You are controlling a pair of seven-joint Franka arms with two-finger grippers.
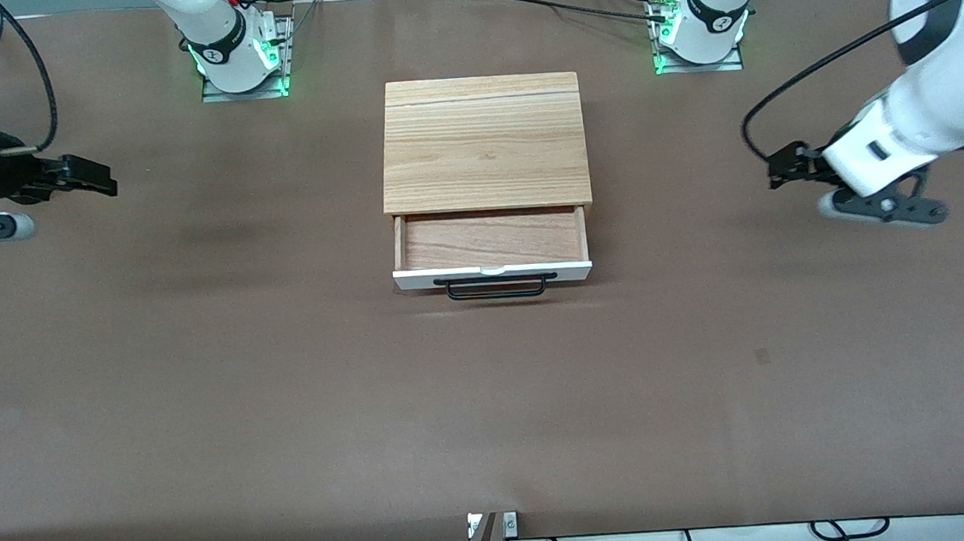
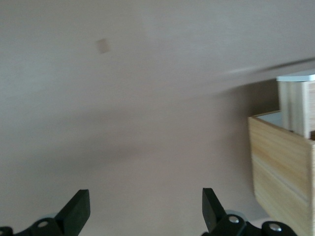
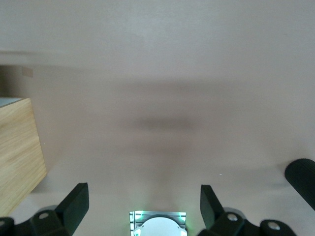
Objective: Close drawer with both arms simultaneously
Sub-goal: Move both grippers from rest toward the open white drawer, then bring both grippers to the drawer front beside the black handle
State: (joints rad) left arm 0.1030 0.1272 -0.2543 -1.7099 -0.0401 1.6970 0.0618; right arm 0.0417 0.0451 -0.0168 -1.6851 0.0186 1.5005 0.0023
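The drawer point(image 1: 488, 238) stands pulled out of the light-wood cabinet point(image 1: 485, 141) at the table's middle, toward the front camera. It is empty, and its white front panel point(image 1: 414, 280) carries a black bar handle point(image 1: 496, 289). My left gripper point(image 1: 775, 170) hangs open over the table toward the left arm's end, apart from the cabinet. My right gripper point(image 1: 105, 181) is open over the right arm's end. In the left wrist view the open gripper point(image 2: 145, 209) faces bare table, with the cabinet point(image 2: 280, 167) and the drawer point(image 2: 295, 105) at the edge. The right wrist view shows the open gripper point(image 3: 142, 201) and the cabinet's side point(image 3: 17, 152).
The two arm bases point(image 1: 240, 62) point(image 1: 697, 30) with green lights stand along the table's edge farthest from the front camera. The right arm's base also shows in the right wrist view point(image 3: 157, 223). A small dark mark point(image 1: 762, 357) lies on the brown table. Cables run along the front edge.
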